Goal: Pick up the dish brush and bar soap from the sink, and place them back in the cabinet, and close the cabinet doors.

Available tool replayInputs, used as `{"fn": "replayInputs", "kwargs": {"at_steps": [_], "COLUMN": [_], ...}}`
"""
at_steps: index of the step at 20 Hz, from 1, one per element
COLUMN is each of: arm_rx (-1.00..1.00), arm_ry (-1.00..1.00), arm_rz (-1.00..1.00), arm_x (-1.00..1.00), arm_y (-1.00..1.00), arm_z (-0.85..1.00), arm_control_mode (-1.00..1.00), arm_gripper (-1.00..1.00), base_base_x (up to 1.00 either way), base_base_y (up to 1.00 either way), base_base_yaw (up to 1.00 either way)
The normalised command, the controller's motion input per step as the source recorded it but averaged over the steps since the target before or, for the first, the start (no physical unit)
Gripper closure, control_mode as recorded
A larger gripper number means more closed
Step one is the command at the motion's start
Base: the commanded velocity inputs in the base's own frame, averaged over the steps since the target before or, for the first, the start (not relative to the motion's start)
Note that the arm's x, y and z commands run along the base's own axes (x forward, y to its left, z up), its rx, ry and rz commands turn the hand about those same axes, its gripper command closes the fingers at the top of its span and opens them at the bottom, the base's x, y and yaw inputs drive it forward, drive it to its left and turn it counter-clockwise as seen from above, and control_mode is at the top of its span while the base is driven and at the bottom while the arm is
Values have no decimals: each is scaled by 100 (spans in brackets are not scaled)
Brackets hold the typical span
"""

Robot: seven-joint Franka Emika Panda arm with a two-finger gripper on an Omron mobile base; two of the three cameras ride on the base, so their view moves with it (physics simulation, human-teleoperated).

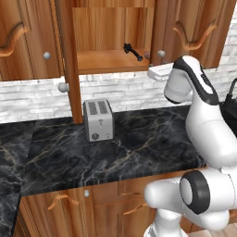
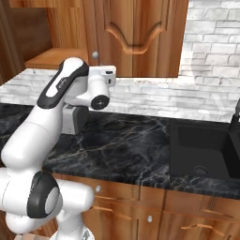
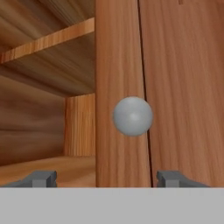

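Observation:
The cabinet (image 1: 111, 61) hangs open above the counter, and the black dish brush (image 1: 133, 52) lies on its wooden shelf at the right. Its left door (image 1: 69, 60) swings far out toward me. The right door (image 1: 163, 28) stands a little out from the cabinet front. My gripper (image 3: 107, 179) is open just in front of that door's round silver knob (image 3: 132, 116), its fingertips (image 3: 41, 178) wide apart and touching nothing. In the left base view the white hand (image 1: 158, 71) sits just below the knob (image 1: 161, 53). The black sink (image 2: 206, 150) lies to the right. The bar soap just shows beside the brush, at the right door's edge.
A silver toaster (image 1: 98, 120) stands on the black marble counter (image 1: 139, 148) below the open left door. The dark faucet (image 2: 234, 124) rises at the sink's right. Closed wooden cabinets flank the open one, with drawers below the counter.

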Motion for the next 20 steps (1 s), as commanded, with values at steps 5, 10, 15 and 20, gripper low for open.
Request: {"fn": "replayInputs", "kwargs": {"at_steps": [5,10,15,20], "arm_rx": [0,0,0,0], "arm_ry": [0,0,0,0], "arm_rz": [-4,-4,-3,-3], "arm_x": [21,27,28,27], "arm_y": [0,0,0,0], "arm_z": [0,0,0,0], "arm_control_mode": [-100,-100,-100,-100], "arm_gripper": [-100,-100,-100,-100], "base_base_x": [0,0,0,0], "base_base_y": [0,0,0,0], "base_base_yaw": [0,0,0,0]}}
